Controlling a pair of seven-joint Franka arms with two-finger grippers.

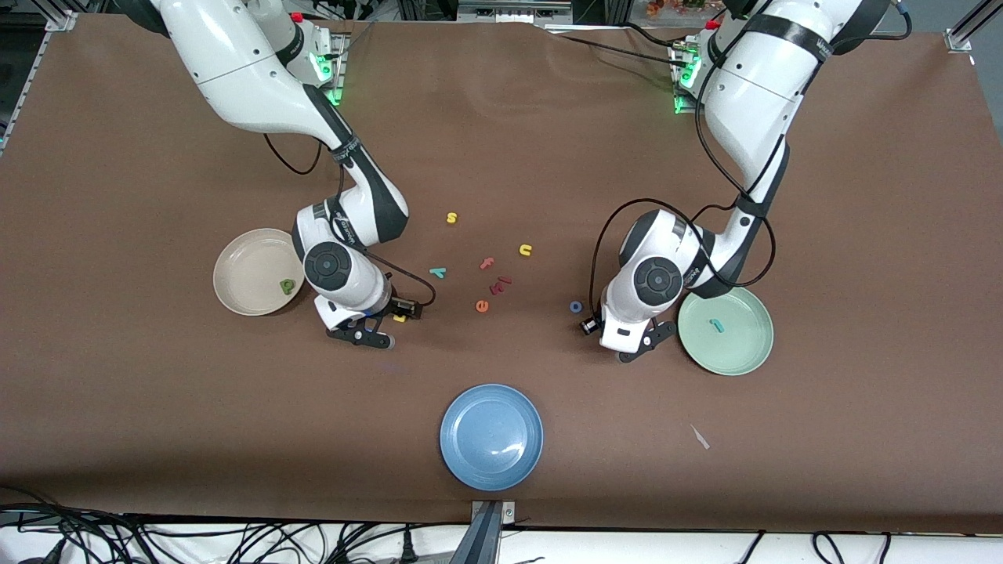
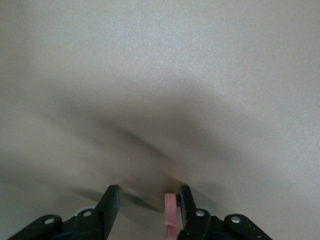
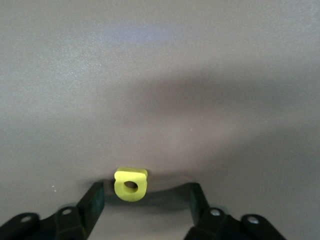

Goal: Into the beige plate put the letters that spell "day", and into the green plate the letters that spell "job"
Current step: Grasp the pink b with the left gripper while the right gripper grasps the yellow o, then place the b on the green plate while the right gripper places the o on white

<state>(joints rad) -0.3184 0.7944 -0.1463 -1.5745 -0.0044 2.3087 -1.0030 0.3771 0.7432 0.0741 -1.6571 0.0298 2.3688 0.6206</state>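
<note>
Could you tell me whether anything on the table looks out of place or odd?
A small pale scrap lies on the table, nearer the front camera than the green plate; it is neither letter nor plate. Nothing looks spilled or damaged.

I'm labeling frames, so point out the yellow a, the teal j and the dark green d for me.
yellow a (image 3: 130,184): right wrist view, on its body beside the round hole.
teal j (image 1: 716,325): front view, on the middle of its stem, in the green plate.
dark green d (image 1: 287,287): front view, on its rounded bowl, in the beige plate.

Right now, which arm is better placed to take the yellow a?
Right: the right claw straddles the yellow a beside the beige plate; the left claw is by the green plate.
</note>
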